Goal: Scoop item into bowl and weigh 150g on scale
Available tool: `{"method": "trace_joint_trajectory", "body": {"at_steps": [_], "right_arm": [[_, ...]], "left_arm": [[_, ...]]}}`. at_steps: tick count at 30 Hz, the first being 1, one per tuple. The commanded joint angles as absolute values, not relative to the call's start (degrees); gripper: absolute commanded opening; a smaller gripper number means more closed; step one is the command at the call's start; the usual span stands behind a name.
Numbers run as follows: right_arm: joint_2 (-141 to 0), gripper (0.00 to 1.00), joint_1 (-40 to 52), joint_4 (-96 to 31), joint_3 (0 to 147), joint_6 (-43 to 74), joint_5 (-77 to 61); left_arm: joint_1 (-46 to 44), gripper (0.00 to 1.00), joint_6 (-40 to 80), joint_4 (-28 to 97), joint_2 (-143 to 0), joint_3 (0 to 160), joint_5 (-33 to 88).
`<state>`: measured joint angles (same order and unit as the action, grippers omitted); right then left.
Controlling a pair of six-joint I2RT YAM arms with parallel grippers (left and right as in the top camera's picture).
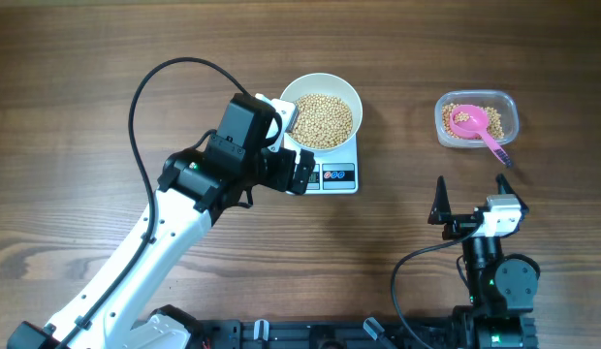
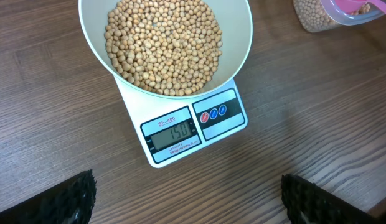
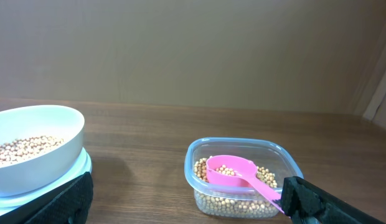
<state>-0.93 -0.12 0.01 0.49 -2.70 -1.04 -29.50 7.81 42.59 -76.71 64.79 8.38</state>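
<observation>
Plainly, scale [image 1: 339, 176] display along near edge.

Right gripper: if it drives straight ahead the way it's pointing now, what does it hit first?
The open right gripper faces the clear plastic tub of soybeans. It would likely meet the tub's near wall first, though depth is unclear.

**Robot-manipulation test bench, most likely a laboratory.** We see two robot arms, the left arm [image 1: 155, 237] and the right arm [image 1: 494, 281], mounted at the near edge of a wood-grain surface [image 1: 78, 58]. A black cable [image 1: 189, 61] loops loose above it. Behind, we note a bare beige wall [image 3: 193, 50]. The household goods lie spread on the surface: a kitchen scale [image 2: 180, 134], a white bowl [image 2: 238, 31] of beans [image 2: 162, 43], and a plastic tub [image 3: 196, 158] with a pink scoop [image 3: 233, 169].
</observation>
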Motion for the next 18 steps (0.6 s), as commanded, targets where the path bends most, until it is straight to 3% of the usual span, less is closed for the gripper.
{"method": "trace_joint_trajectory", "body": {"at_steps": [1, 18], "right_arm": [[-0.19, 0.99, 0.14, -0.01, 0.30, -3.51, -1.43], [-0.19, 1.00, 0.14, 0.14, 0.30, -4.49, -1.39]], "left_arm": [[-29.08, 1.00, 8.12, 42.46, -76.51, 65.65, 8.05], [-29.08, 1.00, 8.12, 42.46, -76.51, 65.65, 8.03]]}}
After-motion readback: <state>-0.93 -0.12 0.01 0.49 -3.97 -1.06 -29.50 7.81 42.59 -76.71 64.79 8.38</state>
